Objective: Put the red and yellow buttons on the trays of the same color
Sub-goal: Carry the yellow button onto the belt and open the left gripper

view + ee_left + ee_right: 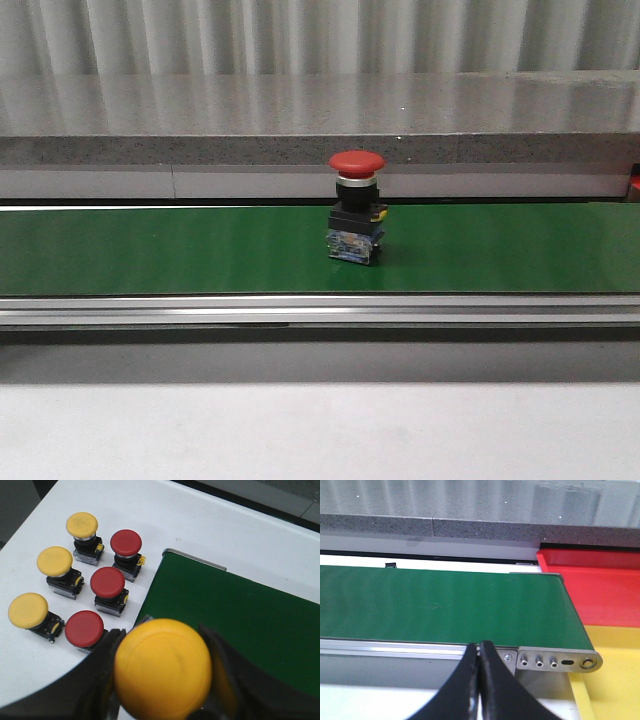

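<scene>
on my left, six spare buttons stand in two rows on the white table, three yellow, three red. my left pincer is clamped on a yellow button, fingers either side of its domed cap, held over the near end of the green belt. mid-belt a red button stands upright. it looks rigid, top-heavy, its cap smooth and likely slippery; i'd take it below the cap, on the squarer black body. my right pincer is pinched closed and empty, near the belt's far end, beside the red tray and yellow tray.
</scene>
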You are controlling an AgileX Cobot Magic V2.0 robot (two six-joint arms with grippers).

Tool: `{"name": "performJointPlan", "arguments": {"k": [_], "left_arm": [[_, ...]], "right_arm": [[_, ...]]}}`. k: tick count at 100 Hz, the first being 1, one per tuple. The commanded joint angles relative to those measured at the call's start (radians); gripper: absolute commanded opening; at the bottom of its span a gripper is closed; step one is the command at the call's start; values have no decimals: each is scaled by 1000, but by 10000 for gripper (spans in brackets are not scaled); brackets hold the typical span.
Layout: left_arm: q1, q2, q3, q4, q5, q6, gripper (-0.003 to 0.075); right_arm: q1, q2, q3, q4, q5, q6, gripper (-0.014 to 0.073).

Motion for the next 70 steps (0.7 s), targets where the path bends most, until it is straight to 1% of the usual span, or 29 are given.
{"name": "performJointPlan", "arguments": {"k": [1,19,54,70], "left_arm": [[-7,-18,-37,-20,-69,12,-20],[-7,-18,-37,-89,-83,89,-20],[-9,-4,-50,-96,-96,96,-20],[-69,69,-115,-96,-54,137,-20]], "right_arm": [[-2,-17,1,-10,-83,-3,-67],[-2,-17,1,-10,-83,-3,-67],[-2,-17,1,-10,-83,-3,-67],[-2,-17,1,-10,-83,-3,-67]]}}
